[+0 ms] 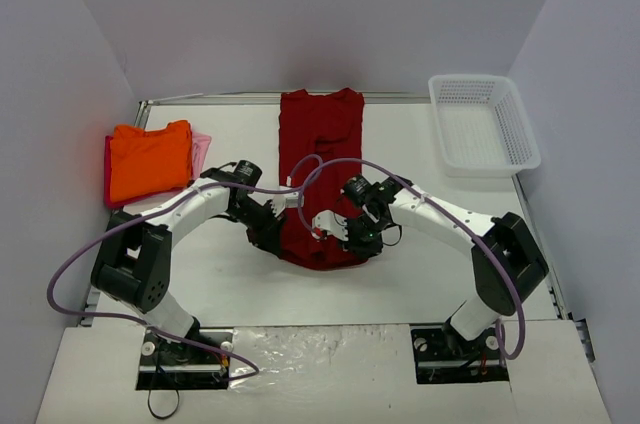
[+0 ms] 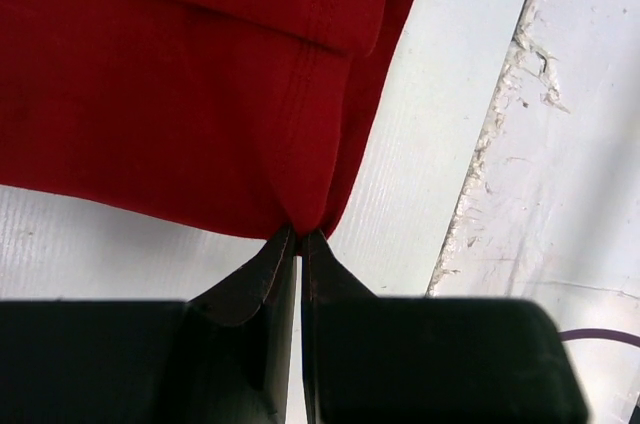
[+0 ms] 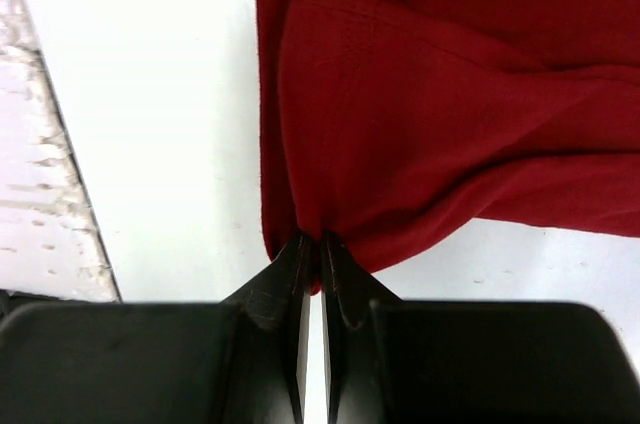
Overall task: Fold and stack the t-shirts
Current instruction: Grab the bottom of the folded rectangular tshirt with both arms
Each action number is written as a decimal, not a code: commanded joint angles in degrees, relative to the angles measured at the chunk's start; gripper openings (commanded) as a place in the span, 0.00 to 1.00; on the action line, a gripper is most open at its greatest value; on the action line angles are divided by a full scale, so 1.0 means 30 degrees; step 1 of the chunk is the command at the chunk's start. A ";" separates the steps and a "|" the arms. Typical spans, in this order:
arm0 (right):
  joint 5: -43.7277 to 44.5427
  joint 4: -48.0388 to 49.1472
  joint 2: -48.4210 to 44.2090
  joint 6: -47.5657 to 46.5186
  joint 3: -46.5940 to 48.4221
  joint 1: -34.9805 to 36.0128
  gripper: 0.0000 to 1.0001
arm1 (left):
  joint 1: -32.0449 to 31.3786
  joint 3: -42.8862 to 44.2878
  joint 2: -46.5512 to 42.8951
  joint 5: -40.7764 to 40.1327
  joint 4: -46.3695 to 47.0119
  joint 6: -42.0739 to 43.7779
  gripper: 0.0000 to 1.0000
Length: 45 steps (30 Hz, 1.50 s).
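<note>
While the dark red t-shirt (image 1: 320, 144) lies lengthwise on the table (image 1: 420, 274), reaching its far edge, left gripper (image 2: 299, 236) clamped tight on the near hem, right gripper (image 3: 312, 240) pinching that hem too, orange t-shirt (image 1: 150, 161) atop pale pink t-shirt (image 1: 201, 151) by left edge, white mesh basket (image 1: 485, 134) at far-right corner.

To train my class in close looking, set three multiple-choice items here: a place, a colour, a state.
1. Where does the white mesh basket stand? A far right; B far left; C between the arms.
2. Which colour tops the left pile? A pink; B orange; C blue.
3. How are the left claw and right claw? A open; B shut on the dark red t-shirt; C gripping the basket.
1 A: it shows at the top view's far right. 2 B: the orange t-shirt covers the pink t-shirt. 3 B: both wrist views show cloth pinched.
</note>
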 commanded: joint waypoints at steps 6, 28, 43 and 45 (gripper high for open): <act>-0.1060 -0.2686 -0.1460 -0.0176 0.0479 -0.0328 0.00 | -0.0002 0.1085 -0.0413 0.1826 -0.2651 0.2713 0.02; -0.2084 -0.4765 -0.2310 -0.1172 0.0976 -0.0533 0.00 | -0.0207 0.1905 -0.0679 0.4991 -1.0381 1.2497 0.02; -0.1617 -0.5411 -0.1432 -0.1202 0.2995 -0.0562 0.00 | -0.0295 0.3777 0.0669 0.4669 -1.1295 1.3468 0.02; -0.1470 -0.5440 -0.1199 -0.1173 0.3319 -0.0591 0.00 | -0.0295 0.4101 0.1019 0.4493 -1.1557 1.3671 0.02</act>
